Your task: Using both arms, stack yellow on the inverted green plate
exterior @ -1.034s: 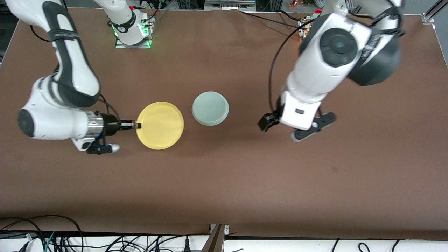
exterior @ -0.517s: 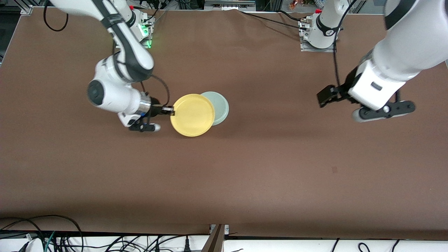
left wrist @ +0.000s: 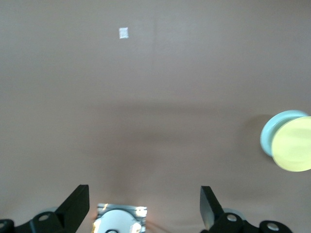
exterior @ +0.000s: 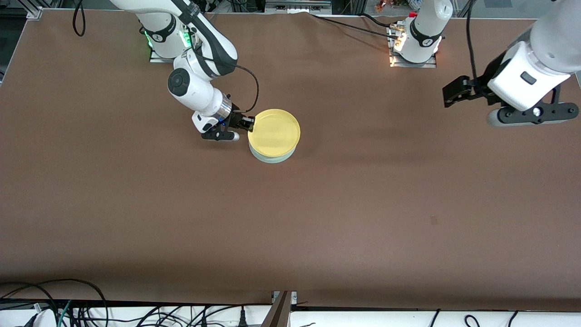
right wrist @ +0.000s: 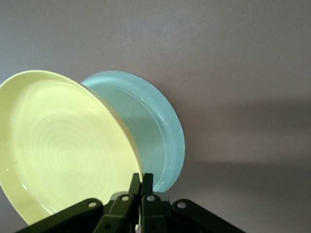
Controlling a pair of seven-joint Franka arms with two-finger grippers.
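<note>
The right claw, pinching the yellow plate's rim, has carried it over the upturned green plate mid-surface, ready to lower, while the left claw has retreated, jaws wide.

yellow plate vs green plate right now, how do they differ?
The yellow plate is bright yellow and pinched at its rim by the shut right gripper, held over the green plate, which is pale mint and lies on the table, gripped by nothing. The yellow one faces up; the green one is mostly covered. Both are round, shallow and similar in size.
</note>
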